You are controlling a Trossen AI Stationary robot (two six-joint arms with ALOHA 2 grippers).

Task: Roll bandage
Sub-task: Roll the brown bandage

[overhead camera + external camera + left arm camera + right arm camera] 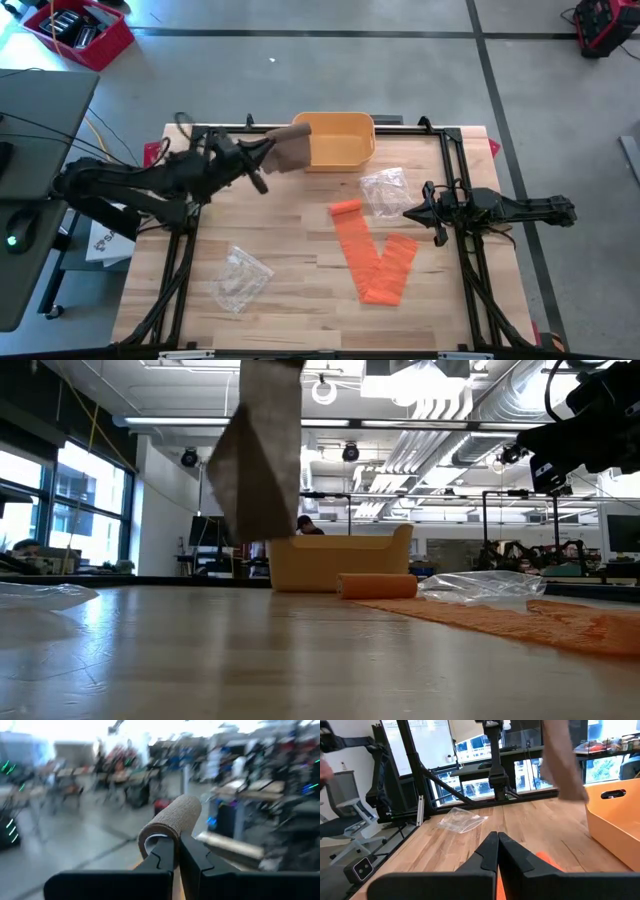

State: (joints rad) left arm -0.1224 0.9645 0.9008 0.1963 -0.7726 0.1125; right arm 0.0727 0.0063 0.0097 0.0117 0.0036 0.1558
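My left gripper (268, 158) is clamped on a tan bandage (290, 148), holding it in the air near the yellow bin (340, 140) at the back of the table (290, 290). In the left wrist view the fingers (165, 855) pinch the wrap (170, 822) at its rolled end, which sticks out past them. The low view shows the rest hanging down as a loose strip (258, 460), its lower end above the wood, not touching as far as I can tell.

The right gripper (425, 213) waits at the right side of the table, fingers (496, 851) together on nothing, beside the orange bandage (375, 260). That one lies flat in a V with one end already rolled (345, 208). A clear bag (383, 188) sits just beside it, another (240, 277) near the front left.

I judge the step in hand to be carrying the tan strip out of the bin area to open wood for rolling. To do it well I would keep the pinch firm, move slowly so the tail does not swing, and lower it onto bare table between the bags so it lies straight, without twists. I would avoid draping it over the orange strip or the bin rim. A flat, untwisted lay should make a tight roll easier.
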